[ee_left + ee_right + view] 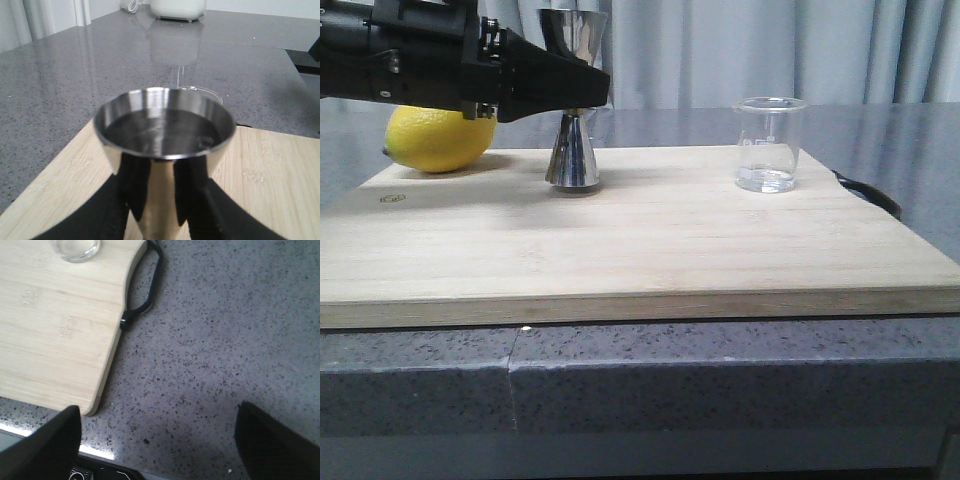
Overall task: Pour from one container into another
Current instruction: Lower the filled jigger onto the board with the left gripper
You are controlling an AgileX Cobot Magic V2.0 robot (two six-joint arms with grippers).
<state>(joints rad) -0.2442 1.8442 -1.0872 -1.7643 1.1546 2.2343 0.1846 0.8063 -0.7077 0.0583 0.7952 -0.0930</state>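
Observation:
The steel jigger (572, 150) is held upright just above the wooden board (650, 250), left of centre near the back edge. My left gripper (586, 96) reaches in from the left and its jaws close on the jigger's narrow waist. In the left wrist view the jigger's (164, 135) upper cup fills the middle, with my left gripper (161, 220) flanking the cone below it. The clear glass beaker (769, 145) stands at the board's back right with a little clear liquid at its bottom. My right gripper (157, 440) hangs open over the bare counter beside the board's right edge.
A yellow lemon (438, 138) lies at the board's back left, behind the left arm. A black loop handle (145, 295) sticks out of the board's right side. Speckled grey counter (225, 350) surrounds the board. A white appliance (178, 9) stands far back.

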